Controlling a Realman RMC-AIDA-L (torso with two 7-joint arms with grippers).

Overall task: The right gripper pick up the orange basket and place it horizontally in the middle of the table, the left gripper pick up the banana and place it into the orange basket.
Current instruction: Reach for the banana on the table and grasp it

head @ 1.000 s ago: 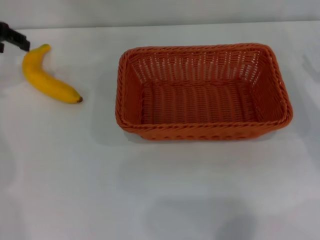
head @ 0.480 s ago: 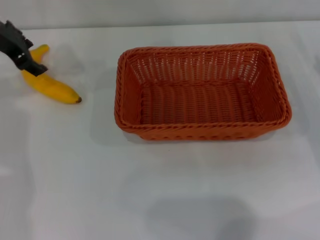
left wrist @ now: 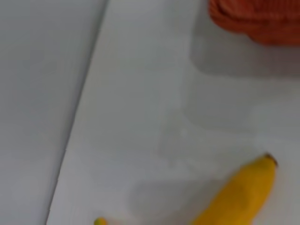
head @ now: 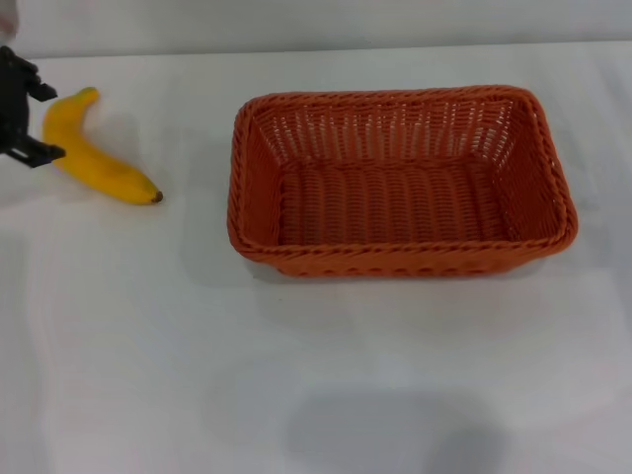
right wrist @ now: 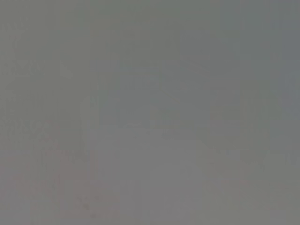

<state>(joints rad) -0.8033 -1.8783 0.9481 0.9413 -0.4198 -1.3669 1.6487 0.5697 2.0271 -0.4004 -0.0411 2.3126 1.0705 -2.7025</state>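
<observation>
The orange basket (head: 400,183) lies lengthwise in the middle of the white table (head: 296,375), empty. The yellow banana (head: 97,164) rests on the table at the far left, its dark tip pointing toward the basket. My left gripper (head: 43,121), a black claw, is at the left edge beside the banana's stem half, open, one finger (head: 39,91) near the stem and the other lower along the banana's side. The left wrist view shows the banana (left wrist: 239,194) close below and a corner of the basket (left wrist: 262,21) farther off. The right gripper is out of view.
The table's far edge meets a pale wall (head: 316,25) behind the basket. Bare white tabletop lies between banana and basket and in front of both. The right wrist view is a plain grey field.
The left gripper came in from the left edge, passed over the banana's stem end, and now sits beside it with fingers spread. Banana and basket have not moved.
</observation>
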